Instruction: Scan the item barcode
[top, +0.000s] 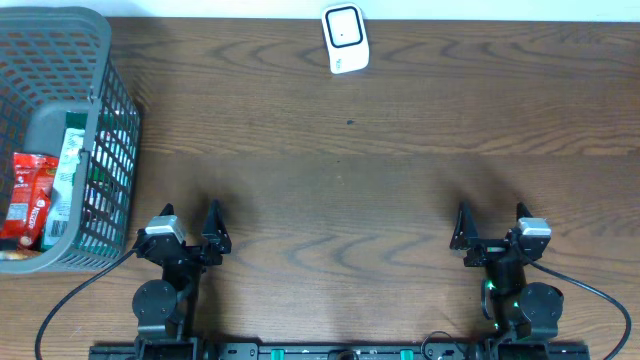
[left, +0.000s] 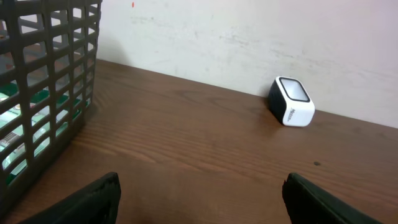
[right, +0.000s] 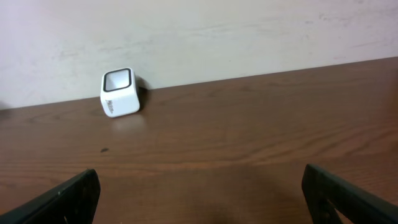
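Both gape empty, left end effector (top: 190, 215) and right end effector (top: 491, 218): dip your left into the basket (top: 118, 120), pinching one item (top: 28, 195)

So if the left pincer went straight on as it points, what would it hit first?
Probably nothing on the table: the left pincer points between the basket and the scanner, so the way looks free up to the wall.

Black left arm (top: 160, 300) and right arm (top: 530, 305), round joint housings, 2 tapered black fingers (top: 215, 232) each, grey wrist-camera blocks (top: 163, 232), trailing black cables (top: 88, 282), green light (top: 490, 290) on right.
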